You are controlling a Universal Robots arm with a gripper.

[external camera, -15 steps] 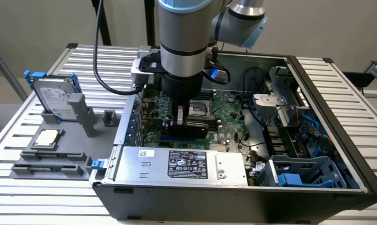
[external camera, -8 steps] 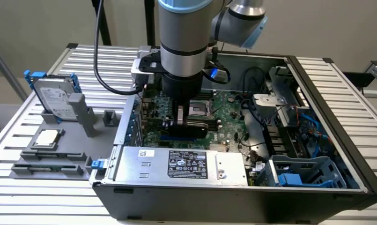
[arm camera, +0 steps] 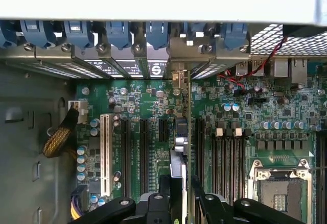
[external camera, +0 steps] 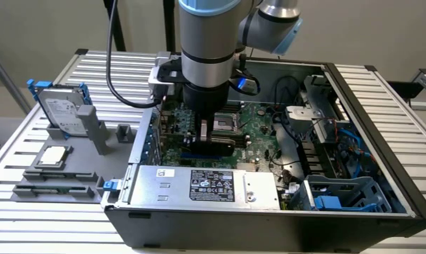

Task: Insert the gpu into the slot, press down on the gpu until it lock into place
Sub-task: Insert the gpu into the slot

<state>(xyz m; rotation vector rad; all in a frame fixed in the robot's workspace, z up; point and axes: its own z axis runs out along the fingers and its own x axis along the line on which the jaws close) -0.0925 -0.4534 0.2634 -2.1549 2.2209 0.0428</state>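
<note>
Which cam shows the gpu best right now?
Wrist view. The gpu stands edge-on over the motherboard, most of its length clear, with the gripper shut on it. In the exterior view the gpu is a dark slab low in the case, partly hidden by the gripper.

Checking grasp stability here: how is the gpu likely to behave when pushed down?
The gpu looks like a stiff flat board, so it probably won't bend. Held thin edge-up in the end effector, it could tip sideways under an off-centre push. Its small exposed components look fragile.
</note>
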